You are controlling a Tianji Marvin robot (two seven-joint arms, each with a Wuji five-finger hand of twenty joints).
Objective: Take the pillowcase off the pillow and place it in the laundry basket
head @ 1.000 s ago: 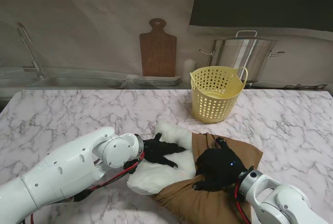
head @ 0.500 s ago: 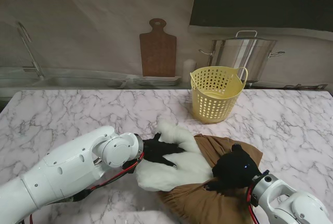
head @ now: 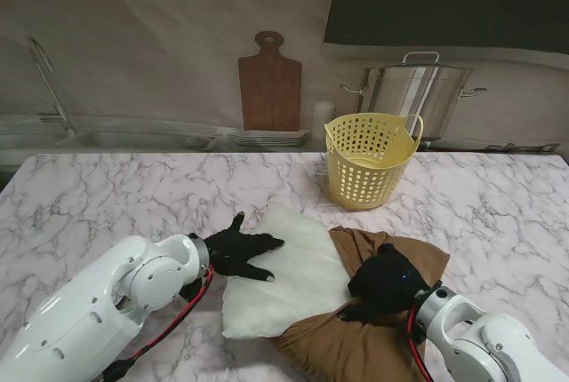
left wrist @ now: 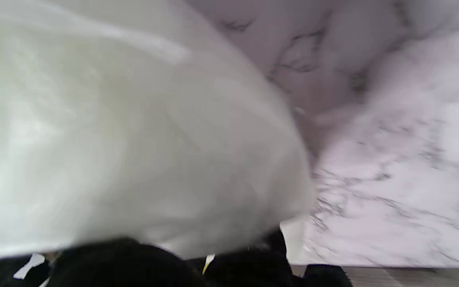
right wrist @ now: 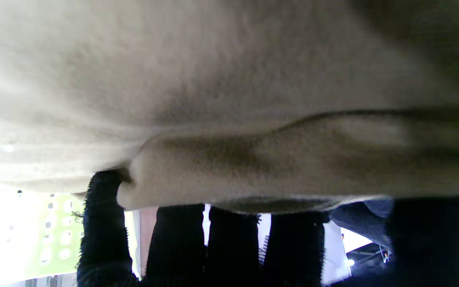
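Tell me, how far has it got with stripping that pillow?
Roughly halfway. Much of the white pillow already shows outside the brown pillowcase. In hand: the left hand rests spread on the pillow, while the right hand clutches the pillowcase. Left: free the covered end, then drop the case into the yellow laundry basket.
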